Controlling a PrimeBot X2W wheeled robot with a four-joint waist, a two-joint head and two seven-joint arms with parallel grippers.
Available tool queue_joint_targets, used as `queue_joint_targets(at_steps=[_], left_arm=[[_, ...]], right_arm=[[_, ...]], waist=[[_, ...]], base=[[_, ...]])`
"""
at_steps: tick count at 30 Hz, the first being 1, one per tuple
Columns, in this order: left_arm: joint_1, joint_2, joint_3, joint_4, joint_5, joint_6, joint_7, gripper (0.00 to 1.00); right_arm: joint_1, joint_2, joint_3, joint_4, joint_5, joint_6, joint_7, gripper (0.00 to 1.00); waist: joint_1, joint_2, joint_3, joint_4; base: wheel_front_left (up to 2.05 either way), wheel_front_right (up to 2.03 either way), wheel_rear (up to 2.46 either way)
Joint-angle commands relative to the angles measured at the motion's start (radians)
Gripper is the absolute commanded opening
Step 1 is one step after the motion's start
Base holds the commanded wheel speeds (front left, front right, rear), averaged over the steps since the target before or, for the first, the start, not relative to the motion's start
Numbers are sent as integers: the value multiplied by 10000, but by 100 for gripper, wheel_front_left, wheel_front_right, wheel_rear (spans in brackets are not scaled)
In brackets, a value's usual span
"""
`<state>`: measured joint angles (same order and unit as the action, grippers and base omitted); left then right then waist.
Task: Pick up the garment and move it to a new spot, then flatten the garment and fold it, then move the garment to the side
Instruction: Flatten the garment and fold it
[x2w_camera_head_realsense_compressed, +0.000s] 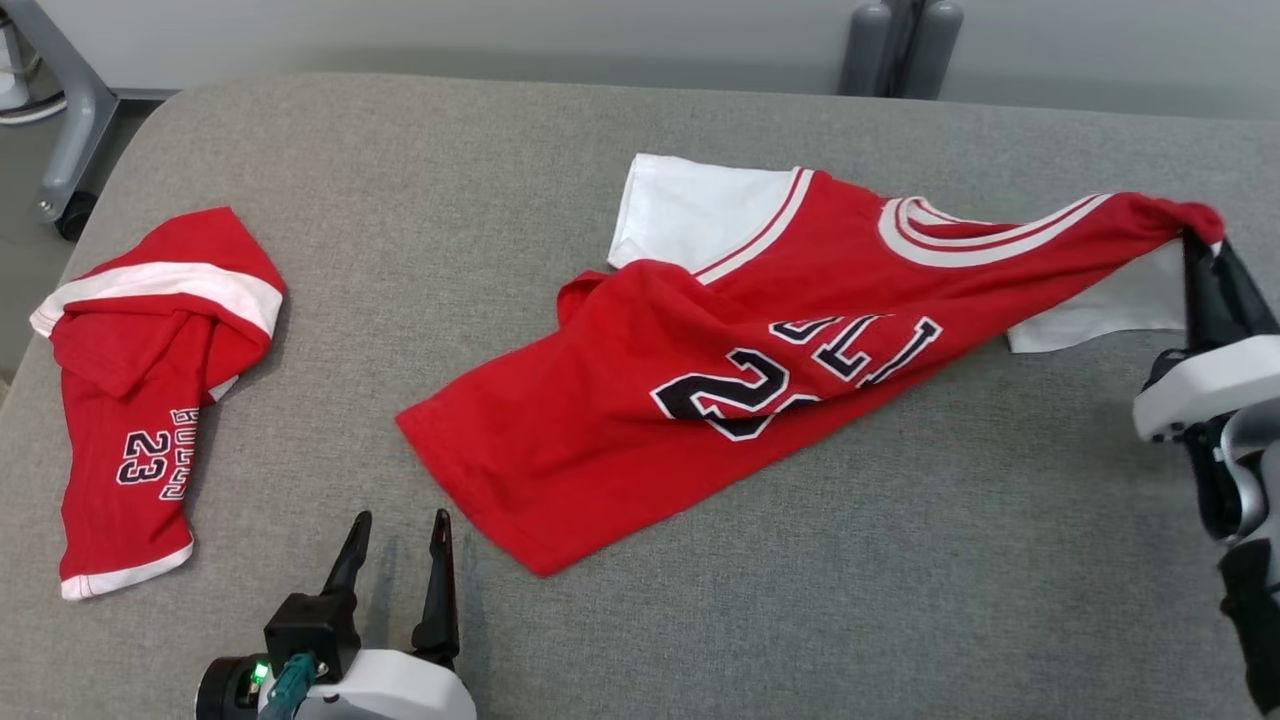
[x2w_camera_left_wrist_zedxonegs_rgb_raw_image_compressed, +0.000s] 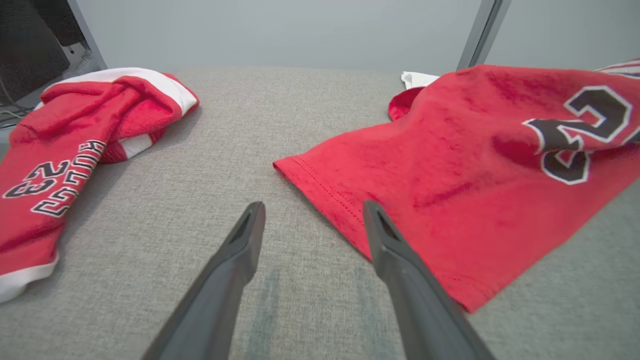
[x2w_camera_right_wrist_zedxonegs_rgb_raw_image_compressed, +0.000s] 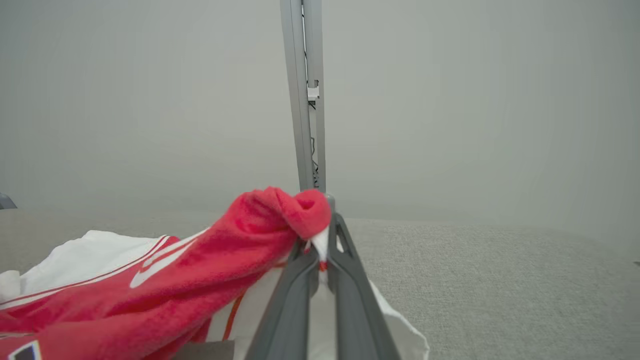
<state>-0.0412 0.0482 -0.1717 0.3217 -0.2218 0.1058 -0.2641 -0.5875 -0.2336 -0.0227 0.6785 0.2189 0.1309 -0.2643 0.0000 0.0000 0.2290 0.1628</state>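
Head view: right gripper (x2w_camera_head_realsense_compressed: 1197, 242) clenched on the red jersey (x2w_camera_head_realsense_compressed: 640, 400) at its shoulder, left gripper (x2w_camera_head_realsense_compressed: 400, 520) spread wide.

Dark claws on pale wrist shells

The left claw (x2w_camera_head_realsense_compressed: 400, 515) has two long, slim, near-black fingers (x2w_camera_left_wrist_zedxonegs_rgb_raw_image_compressed: 240, 250) tapering to blunt tips, each with a shallow recess by the tip. They rise from a boxy black block (x2w_camera_head_realsense_compressed: 310, 630) on a rounded white wrist shell (x2w_camera_head_realsense_compressed: 400, 690), where a small green light (x2w_camera_head_realsense_compressed: 259, 672) glows beside a teal plug (x2w_camera_head_realsense_compressed: 288, 688). The right claw (x2w_camera_head_realsense_compressed: 1195, 245) has matching dark fingers, a curved white shell (x2w_camera_head_realsense_compressed: 1205, 385) and a grey metal bracket (x2w_camera_head_realsense_compressed: 1245, 470).
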Motion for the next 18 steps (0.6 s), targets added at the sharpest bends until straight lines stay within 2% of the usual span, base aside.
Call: queue_joint_targets(at_steps=[1,5,6,7,12,18], left_arm=[[-206,41,-37,23,-32,-21,-6,100],[-518,41,-314,60,-21,-50,-4,100],[-575,43,-363,67,-30,-34,-6,100],[-626,38,-425,64,-37,-20,-6,100],[-808,36,-649,116,-55,23,-6,100],[-669,38,-664,237,-110,43,-6,100]], right_arm=[[-273,-167,-48,124,-77,-3,-2,0],[-979,-518,-246,1095,-343,-3,-2,0],[-1150,-583,-330,1437,-481,-3,-2,33],[-1415,-601,-509,1607,-539,-3,-4,100],[-1885,-328,-1407,1757,-1152,-3,-2,100],[-996,243,-1721,1070,-1270,-3,-2,100]], waist=[[0,0,167,107],[0,0,535,305],[0,0,610,342],[0,0,691,372],[0,0,837,330],[0,0,413,-157]], base=[[0,0,0],[0,0,0],[0,0,0],[0,0,0],[0,0,0],[0,0,0]])
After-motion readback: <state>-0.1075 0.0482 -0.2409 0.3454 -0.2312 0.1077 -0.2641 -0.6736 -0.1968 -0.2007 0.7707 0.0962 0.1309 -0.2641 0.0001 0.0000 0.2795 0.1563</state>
